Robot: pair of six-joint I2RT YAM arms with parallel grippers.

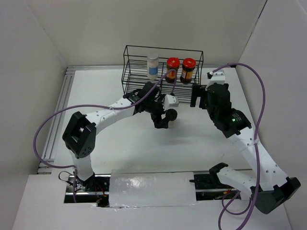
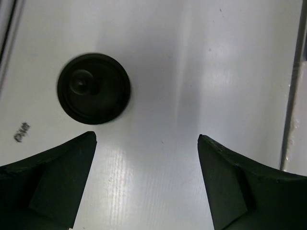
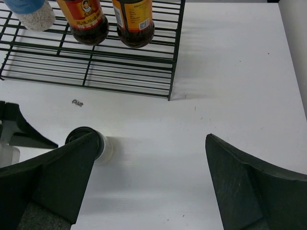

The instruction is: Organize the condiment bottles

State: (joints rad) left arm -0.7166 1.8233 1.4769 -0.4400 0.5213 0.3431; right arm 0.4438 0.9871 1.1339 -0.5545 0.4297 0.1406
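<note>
- left gripper (image 2: 146, 139)?
- spread wide, holding nothing, by the black-capped bottle (image 2: 93, 88) in front of the wire rack (image 1: 129, 72); only its blurred cap shows.
- right gripper (image 3: 151, 136)?
- wide too, in front of the rack. inside the rack: silver-capped bottle (image 1: 152, 66), brown jar (image 1: 172, 69), second brown jar (image 1: 188, 69), tops cut off in the right wrist view.

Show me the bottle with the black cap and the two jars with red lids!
Black-capped bottle (image 2: 93, 88): left wrist view, on its cap top.
Left red-lidded jar (image 1: 172, 63): top external view, on its lid.
Right red-lidded jar (image 1: 188, 63): top external view, on its lid.
</note>
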